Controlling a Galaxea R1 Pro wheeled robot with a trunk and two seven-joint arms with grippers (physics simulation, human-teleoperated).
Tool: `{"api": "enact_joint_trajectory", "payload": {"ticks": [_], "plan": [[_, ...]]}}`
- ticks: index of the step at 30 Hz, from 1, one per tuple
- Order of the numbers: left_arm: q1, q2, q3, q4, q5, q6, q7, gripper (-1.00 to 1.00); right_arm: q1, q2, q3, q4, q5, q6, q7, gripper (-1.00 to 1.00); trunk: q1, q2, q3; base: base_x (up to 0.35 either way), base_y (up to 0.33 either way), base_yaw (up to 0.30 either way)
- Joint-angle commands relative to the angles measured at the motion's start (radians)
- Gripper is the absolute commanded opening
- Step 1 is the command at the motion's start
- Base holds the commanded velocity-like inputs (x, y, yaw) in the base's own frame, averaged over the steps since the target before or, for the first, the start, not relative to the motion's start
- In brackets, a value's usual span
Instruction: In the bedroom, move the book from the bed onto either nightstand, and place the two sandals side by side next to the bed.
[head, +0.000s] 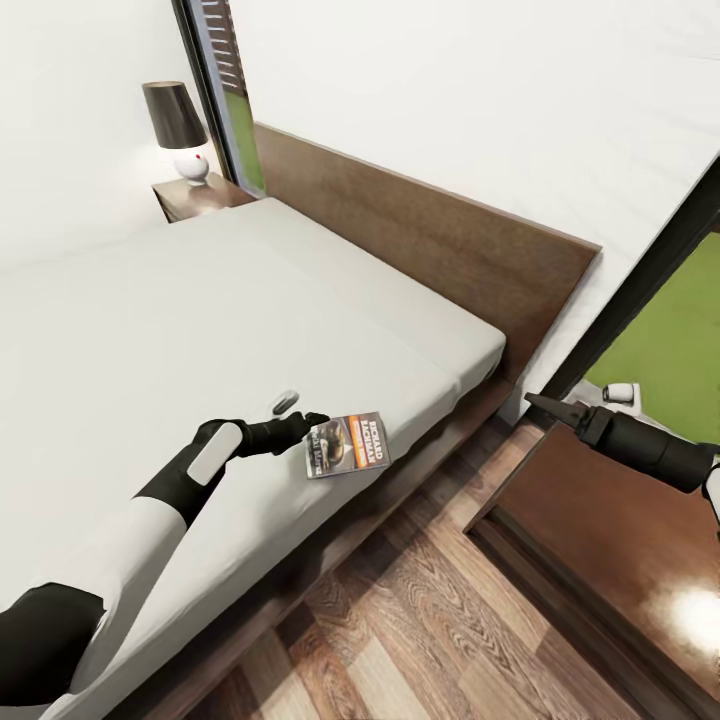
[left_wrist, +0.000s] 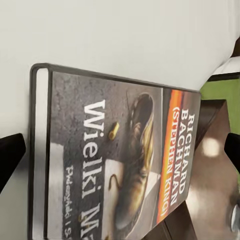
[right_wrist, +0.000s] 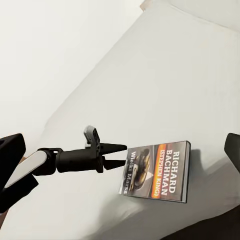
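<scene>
While the book (head: 347, 444) lay flat on the pale mattress of the bed (head: 200, 320) near its edge, the left gripper (head: 312, 424) reached it, its fingers spread apart on either side of the book's near edge, not yet closed. The right gripper (head: 538, 404) hovered above the nightstand (head: 600, 520), well apart from the book; whether its fingers were parted could not be told.
</scene>
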Motion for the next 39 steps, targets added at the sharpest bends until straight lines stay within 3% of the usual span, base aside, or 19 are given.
{"api": "enact_joint_trajectory", "payload": {"ticks": [1,16,17,22,23,27,28,29,30,33,34,38,39], "plan": [[-0.001,0.001,-0.003,0.0,-0.002,0.001,-0.004,1.0,-0.001,0.0,-0.001,0.0,0.001,0.005,0.003,1.0,0.0,0.0,-0.001,0.0,0.0,-0.007],[0.005,0.008,0.006,-0.033,-0.001,0.002,-0.015,1.0,-0.001,0.0,-0.001,0.0,0.001,0.005,0.001,1.0,0.0,0.0,-0.001,0.0,0.0,-0.001],[0.01,0.012,0.008,-0.048,-0.001,0.002,-0.023,1.0,-0.001,0.0,-0.002,0.0,0.001,0.005,0.0,1.0,0.0,0.0,-0.001,0.0,0.0,0.0],[0.083,0.082,0.046,-0.241,0.004,0.011,-0.043,1.0,0.002,0.006,0.006,0.002,-0.001,0.007,-0.002,1.0,0.0,0.0,-0.001,0.0,0.0,0.0],[0.116,0.1,0.077,-0.327,0.006,0.019,-0.036,1.0,0.005,0.016,0.019,0.003,-0.001,0.008,-0.003,1.0,0.0,0.0,-0.001,0.0,0.0,0.0],[0.192,0.123,0.162,-0.523,0.003,0.066,0.001,1.0,0.008,0.053,0.041,0.008,0.0,0.012,-0.006,1.0,0.0,0.0,-0.001,0.0,0.0,0.0],[0.234,0.129,0.206,-0.627,0.001,0.096,0.037,1.0,0.009,0.072,0.047,0.018,0.0,0.014,-0.018,1.0,0.0,0.0,-0.001,0.0,0.0,0.0],[0.234,0.129,0.206,-0.627,0.001,0.096,0.037,1.0,0.009,0.072,0.047,0.018,0.0,0.014,-0.018,1.0,0.0,0.0,-0.001,0.0,0.0,0.0],[0.274,0.133,0.246,-0.718,0.005,0.124,0.078,1.0,0.009,0.09,0.052,0.038,0.0,0.017,-0.045,1.0,0.0,0.0,0.0,0.0,0.0,-0.024],[0.329,0.136,0.297,-0.839,0.011,0.17,0.13,1.0,0.004,0.128,0.072,0.102,-0.003,0.02,-0.107,1.0,0.0,0.0,0.002,0.0,0.0,-0.043],[0.348,0.133,0.309,-0.872,0.014,0.183,0.143,1.0,-0.001,0.151,0.092,0.14,-0.004,0.02,-0.125,1.0,0.0,0.0,0.003,0.0,0.0,-0.024],[0.374,0.124,0.315,-0.906,0.033,0.203,0.159,1.0,-0.022,0.19,0.13,0.255,-0.004,0.012,-0.144,1.0,0.0,0.0,0.008,0.0,0.0,-0.014],[0.388,0.11,0.316,-0.917,0.056,0.212,0.168,1.0,-0.069,0.206,0.145,0.385,-0.003,0.006,-0.148,1.0,0.0,0.0,0.01,0.0,0.0,-0.005]]}}
